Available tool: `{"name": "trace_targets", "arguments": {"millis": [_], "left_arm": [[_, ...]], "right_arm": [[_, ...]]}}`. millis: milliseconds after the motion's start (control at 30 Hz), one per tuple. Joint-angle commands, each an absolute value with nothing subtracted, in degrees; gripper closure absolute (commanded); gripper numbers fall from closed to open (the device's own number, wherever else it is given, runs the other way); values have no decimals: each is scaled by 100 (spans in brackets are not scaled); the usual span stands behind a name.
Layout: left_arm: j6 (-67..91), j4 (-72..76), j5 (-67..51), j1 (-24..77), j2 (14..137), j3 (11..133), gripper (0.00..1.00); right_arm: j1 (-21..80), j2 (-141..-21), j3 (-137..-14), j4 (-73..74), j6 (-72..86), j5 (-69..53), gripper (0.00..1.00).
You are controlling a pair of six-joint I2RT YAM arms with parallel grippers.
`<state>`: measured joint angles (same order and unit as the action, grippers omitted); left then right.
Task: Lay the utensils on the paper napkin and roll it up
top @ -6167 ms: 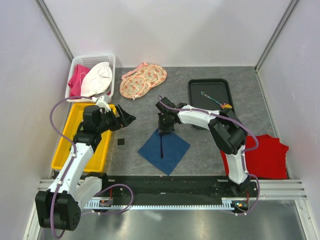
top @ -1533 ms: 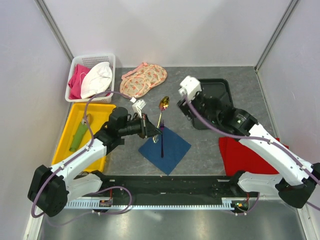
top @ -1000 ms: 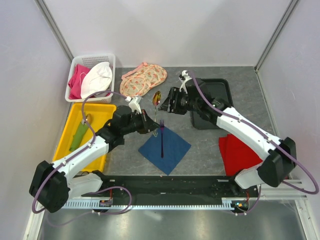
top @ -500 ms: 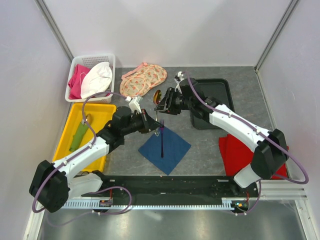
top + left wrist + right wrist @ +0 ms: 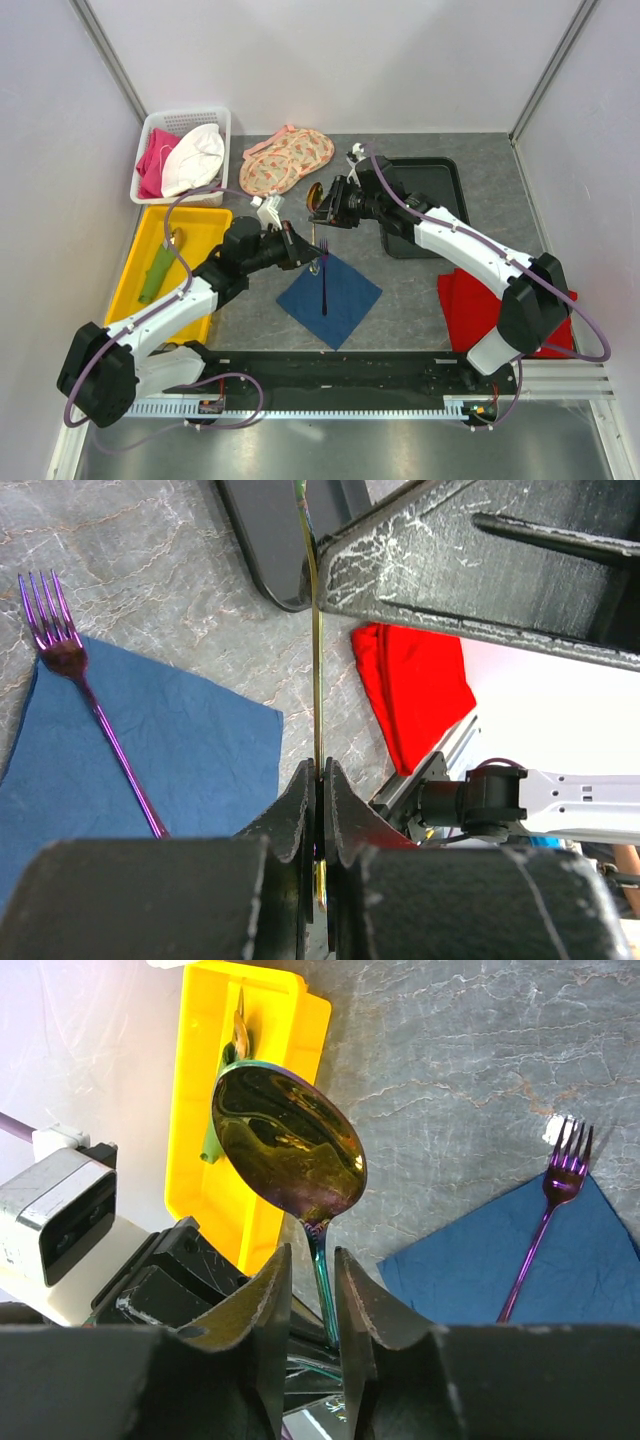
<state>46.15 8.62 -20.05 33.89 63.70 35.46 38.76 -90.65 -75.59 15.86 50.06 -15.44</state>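
The left gripper (image 5: pixel 318 768) clamps the tail of the slim gold-bowled spoon (image 5: pixel 290 1145), whose thin handle runs straight between the narrowly parted jaws of the right gripper (image 5: pixel 312 1256).

In the top view, the paper napkin (image 5: pixel 345 300) lies at the centre of the desk (image 5: pixel 400 270). The fork (image 5: pixel 324 285) lies on the napkin, with its tines past the upper corner. Above that corner the spoon (image 5: pixel 314 195) is off the desk. Its handle is in the jaws of the left gripper (image 5: pixel 318 780), and its neck is between the jaws of the right gripper (image 5: pixel 312 1290). The basket (image 5: pixel 150 130) sits upper left, with the bin (image 5: pixel 200 225) below it. The fabric piece (image 5: pixel 287 160) is at upper centre. The tray (image 5: pixel 430 180) is upper right, with the cloth (image 5: pixel 475 305) below it.
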Motion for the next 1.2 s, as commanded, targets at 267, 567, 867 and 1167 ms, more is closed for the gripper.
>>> {"name": "trace_targets", "arguments": {"millis": [267, 567, 867, 1167], "left_arm": [[4825, 1318, -2144, 3410, 6179, 3445, 98], [4887, 1424, -2338, 3419, 6170, 3384, 98], [4887, 1214, -2128, 3410, 6144, 3401, 71], [3816, -931, -2460, 2076, 5969, 3911, 20]], "right_arm": [[3885, -9114, -7778, 1468, 4860, -1406, 78], [3885, -9132, -7673, 1336, 4983, -1450, 77], [3876, -9123, -7690, 1397, 4835, -1425, 100], [3630, -8763, -7286, 2855, 3832, -466, 100]]}}
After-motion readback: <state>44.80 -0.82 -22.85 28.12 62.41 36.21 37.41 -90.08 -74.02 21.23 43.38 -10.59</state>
